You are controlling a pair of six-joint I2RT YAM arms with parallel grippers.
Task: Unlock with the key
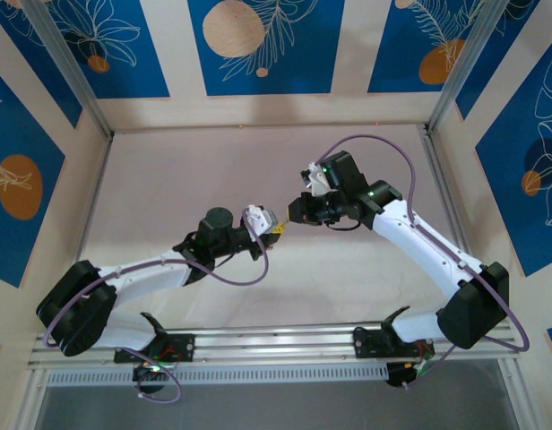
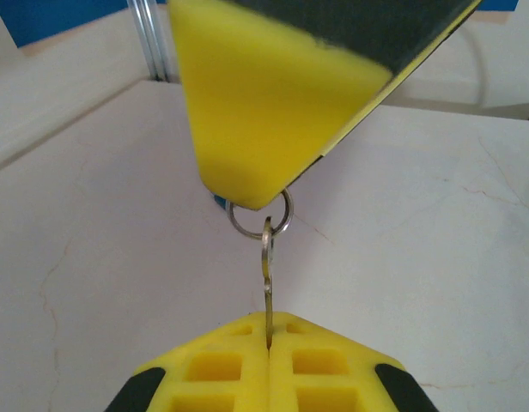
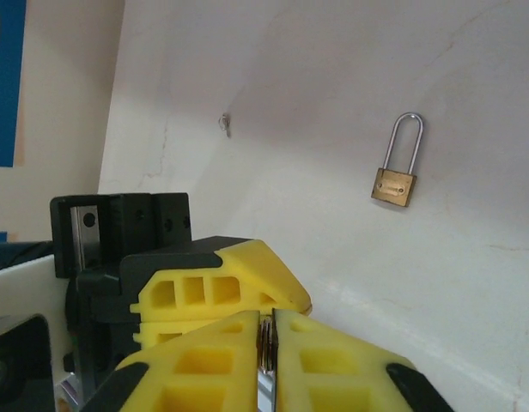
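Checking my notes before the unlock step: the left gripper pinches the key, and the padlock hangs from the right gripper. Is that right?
Not quite. The left gripper does pinch the key, but the brass padlock does not hang from the right gripper. It lies flat on the table, apart from it. The right wrist view shows this.

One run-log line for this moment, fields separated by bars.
left gripper: shut on key | right gripper: opening, letting go of key | padlock: on table, apart

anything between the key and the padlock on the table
Nothing visible: bare pale tabletop lies between the small silver metal key, pinched by the left gripper, and the brass-coloured padlock with a silver shackle.
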